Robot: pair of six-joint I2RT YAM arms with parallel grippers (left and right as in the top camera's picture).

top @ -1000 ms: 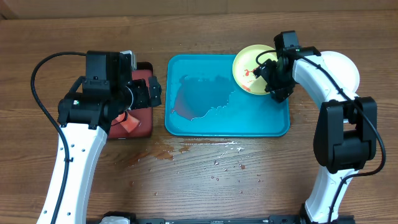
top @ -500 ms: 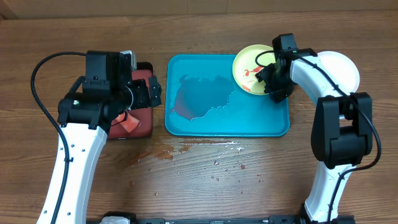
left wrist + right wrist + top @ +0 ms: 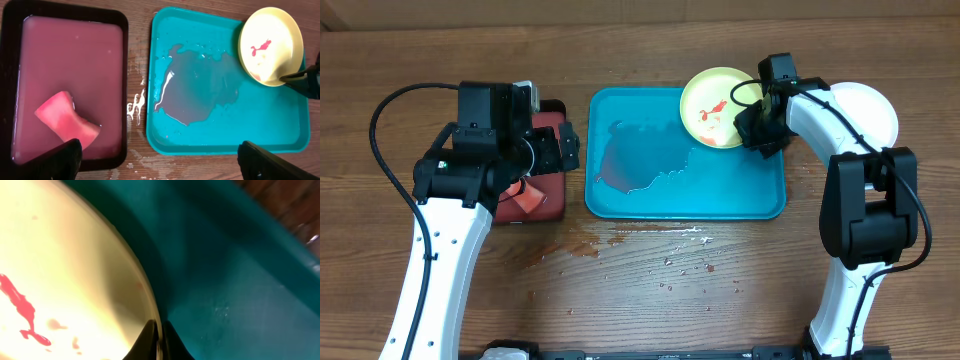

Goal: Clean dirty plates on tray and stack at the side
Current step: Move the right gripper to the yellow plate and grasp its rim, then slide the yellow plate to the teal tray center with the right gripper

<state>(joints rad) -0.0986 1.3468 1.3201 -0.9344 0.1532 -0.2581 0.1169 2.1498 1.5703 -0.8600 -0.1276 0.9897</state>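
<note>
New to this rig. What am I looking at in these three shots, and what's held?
Two white robot arms work at a wooden table, each ending in a two-finger gripper. The wide picture is from overhead; the other two are from wrist cameras. On the table: a teal tray with a puddle, a small dark tray of pinkish water with a sponge, and a white plate by the right arm. The right gripper pinches the rim of a yellow plate smeared red, at the teal tray's far corner. The left gripper is open, empty, above the small tray.
</note>
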